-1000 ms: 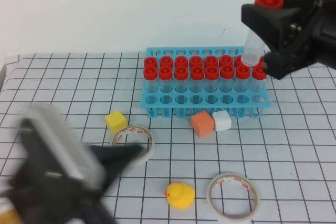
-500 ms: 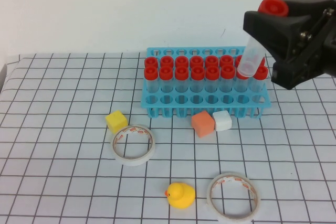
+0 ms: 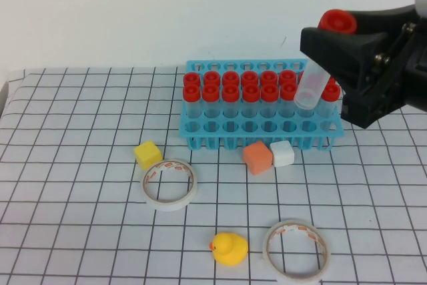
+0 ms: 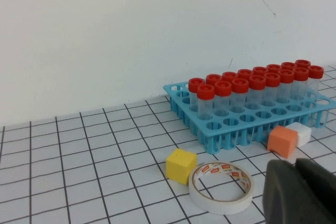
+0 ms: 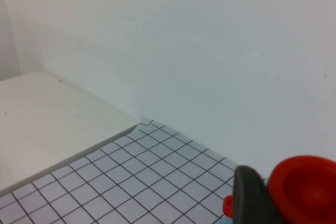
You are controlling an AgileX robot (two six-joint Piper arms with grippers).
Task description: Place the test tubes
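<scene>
My right gripper (image 3: 331,48) hangs over the right end of the blue rack (image 3: 260,137), shut on a clear test tube (image 3: 311,86) with a red cap (image 3: 337,21). The tube is tilted, its round bottom just above the rack's right-hand tubes. Two rows of red-capped tubes (image 3: 250,91) stand in the rack; the front row of holes is bare. In the right wrist view the held tube's cap (image 5: 308,186) sits against one dark finger (image 5: 252,196). My left gripper (image 4: 294,174) is shut and holds nothing, well away from the tape roll (image 4: 220,186); the high view does not show it.
A yellow cube (image 3: 147,154) and a tape roll (image 3: 169,183) lie front left of the rack. An orange cube (image 3: 257,157) and a white cube (image 3: 282,153) rest against its front. A yellow duck (image 3: 229,248) and a second tape roll (image 3: 296,249) lie near the front edge.
My left arm has drawn back out of the high view. My right gripper has shifted slightly left and lowered the tilted tube toward the rack's front.
</scene>
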